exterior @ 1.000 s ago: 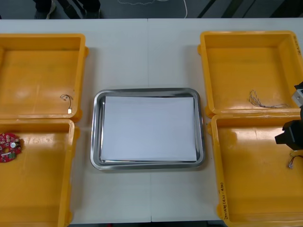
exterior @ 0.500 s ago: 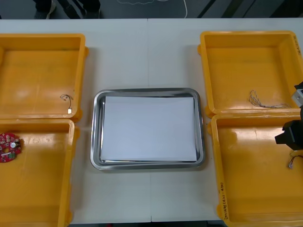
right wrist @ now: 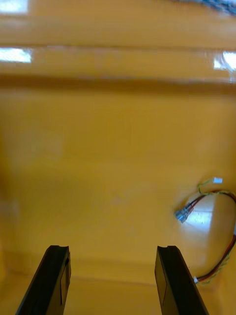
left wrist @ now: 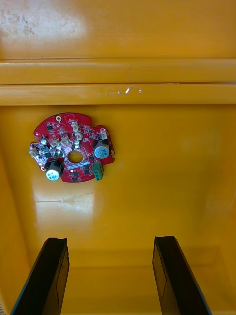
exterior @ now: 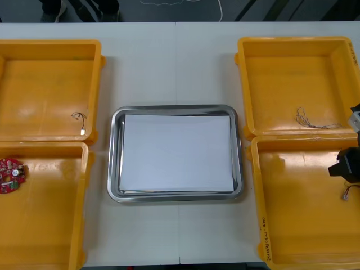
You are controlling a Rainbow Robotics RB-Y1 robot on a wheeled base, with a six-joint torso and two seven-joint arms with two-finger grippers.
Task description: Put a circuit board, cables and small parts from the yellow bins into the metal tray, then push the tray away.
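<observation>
A round red circuit board [exterior: 11, 175] lies in the near left yellow bin [exterior: 45, 225]. In the left wrist view the board [left wrist: 73, 147] rests on the bin floor ahead of my left gripper [left wrist: 110, 270], which is open with nothing between its fingers. My right gripper [exterior: 346, 166] hangs over the near right yellow bin [exterior: 298, 214] at the view's right edge. In the right wrist view it [right wrist: 113, 275] is open, and a red and yellow cable [right wrist: 211, 216] lies beyond and beside one finger [right wrist: 172, 280]. The metal tray [exterior: 115, 157], white inside, sits mid-table.
The far left bin [exterior: 39, 73] holds a small thin cable [exterior: 80, 119]. In the far right bin [exterior: 292, 73] lies a thin pale cable [exterior: 315, 119]. Bare table stretches beyond the tray and in front of it.
My right gripper has slid slightly toward the near side and the right edge of the front view. Nothing else has moved.
</observation>
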